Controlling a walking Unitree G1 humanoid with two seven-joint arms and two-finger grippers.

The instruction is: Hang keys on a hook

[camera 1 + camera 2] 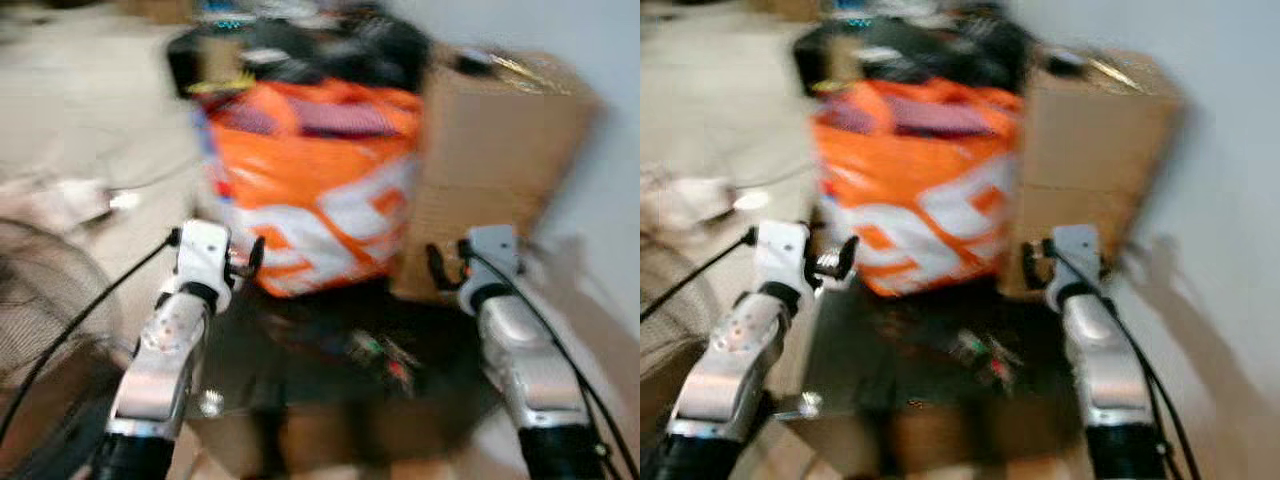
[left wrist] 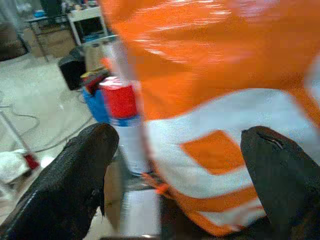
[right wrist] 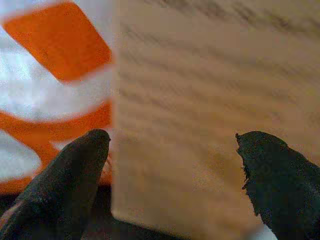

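Blurring hides what may be keys (image 1: 385, 358) below orange bag (image 1: 315, 190).

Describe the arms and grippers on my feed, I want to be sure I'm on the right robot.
Two silver metal arms with black lower sections. Each ends in a white wrist block carrying the left gripper and the right gripper, both with blunt black fingers. A thin black cable runs along each arm. No markings are readable in the blur.

Two silver forearms rise from the lower frame corners, ending in white wrist blocks; thin black cables trail each; left gripper (image 1: 243, 262) and right gripper (image 1: 436, 268) have matte black fingers (image 2: 75, 180) (blunt-tipped).
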